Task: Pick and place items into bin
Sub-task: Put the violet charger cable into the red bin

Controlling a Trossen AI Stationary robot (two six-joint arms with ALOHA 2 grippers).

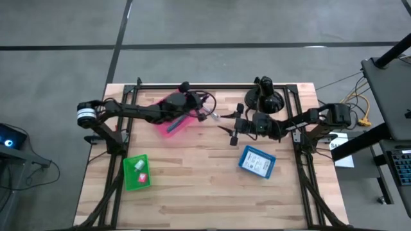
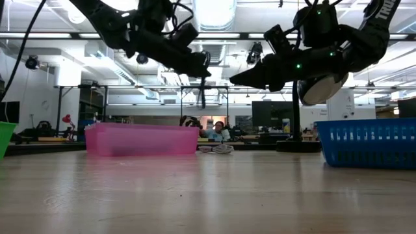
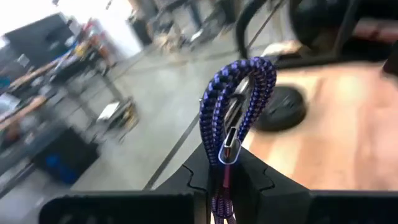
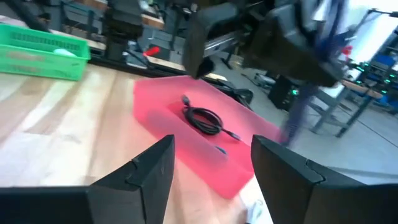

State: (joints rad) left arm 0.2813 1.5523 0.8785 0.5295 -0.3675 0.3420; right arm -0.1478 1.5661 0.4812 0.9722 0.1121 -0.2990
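Pink bin [image 1: 174,119] sits at the left-centre of the wooden table [image 1: 192,186], toward the far edge, lying slantwise in the high view.

Left gripper [image 1: 207,113] hangs above the bin's right-hand end, raised off the table. Fingers are pinched tight on a blue-and-black braided cable [image 3: 237,102]. Left wrist view: the cable is folded into a loop that stands out past the fingertips, a plug end lying against it just beyond the pinch. Long axis of the loop runs in line with the fingers.

Inside the bin: a black coiled cable [image 4: 202,119] on the floor near the middle, and a blue stick [image 1: 174,125] beside it.

Right gripper [image 1: 226,123] is just right of the bin, also raised, fingers part open and empty, pointed at the bin.

Key relation: the bin lies below and slightly left of the held loop. Judgement: the left arm is the nearer and the loaded one; a release looks best after a short shift inward over the bin's open middle, lest the trailing end fall over the rim.
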